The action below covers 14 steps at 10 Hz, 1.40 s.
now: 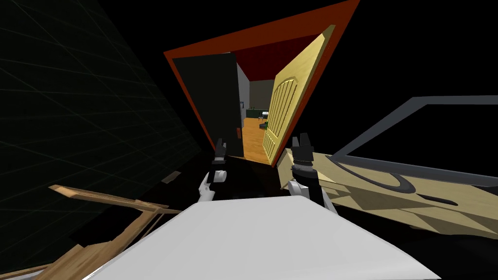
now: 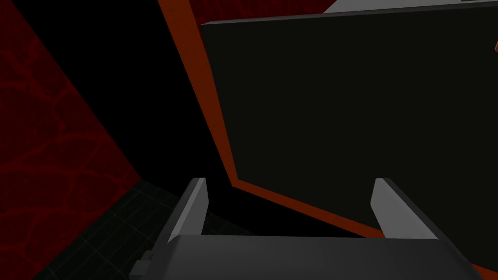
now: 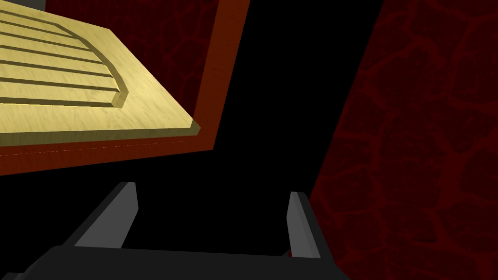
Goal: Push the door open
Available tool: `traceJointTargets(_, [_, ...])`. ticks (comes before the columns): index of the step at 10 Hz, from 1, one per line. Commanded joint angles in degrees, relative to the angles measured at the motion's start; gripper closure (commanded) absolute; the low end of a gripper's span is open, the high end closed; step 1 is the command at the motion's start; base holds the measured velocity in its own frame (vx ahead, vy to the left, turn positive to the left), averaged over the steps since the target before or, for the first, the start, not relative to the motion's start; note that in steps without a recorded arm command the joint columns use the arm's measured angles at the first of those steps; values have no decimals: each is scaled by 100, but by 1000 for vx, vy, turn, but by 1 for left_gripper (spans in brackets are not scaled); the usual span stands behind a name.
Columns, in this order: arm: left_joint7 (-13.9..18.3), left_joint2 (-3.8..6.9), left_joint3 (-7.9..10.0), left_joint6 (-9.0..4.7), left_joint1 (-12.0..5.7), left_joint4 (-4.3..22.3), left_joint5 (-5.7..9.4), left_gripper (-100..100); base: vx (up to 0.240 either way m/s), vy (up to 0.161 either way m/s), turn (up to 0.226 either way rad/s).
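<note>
My right gripper [image 3: 209, 221]: fingers spread wide, nothing held, hanging just short of red door frame [image 3: 221, 73], near its right post. My left gripper [image 2: 292, 209]: spread the same, empty, facing dark panel [image 2: 360, 121] in frame's left half. Beyond, yellow door [image 1: 284, 104]: seems hinged at right, swung partway inward, apart from both hands. Judgement: to widen gap, lay left fingers flat on dark panel near free edge, far from hinge; push steadily, base rolling forward with it. Wood floor [image 1: 253, 141] of far room shows through gap.
</note>
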Motion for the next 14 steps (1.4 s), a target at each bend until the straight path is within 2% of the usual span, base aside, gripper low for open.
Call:
traceJointTargets(1, [36, 18, -16, 5, -143, 286, -4, -100, 75, 47, -49])
traceJointTargets(4, [109, 60, -23, 42, -497, 892, -1, -100, 93, 69, -54])
traceJointTargets(5, [109, 60, -23, 42, -497, 947, -1, -100, 64, 56, -13])
traceJointTargets(10, [231, 101, -34, 103, -1084, 1942, 3, -100, 79, 66, -45])
traceJointTargets(11, [231, 101, -34, 103, -1084, 2000, 3, -100, 64, 54, -17])
traceJointTargets(14, [302, 114, -40, 139, -1428, 2580, 5, -100, 59, 62, -39])
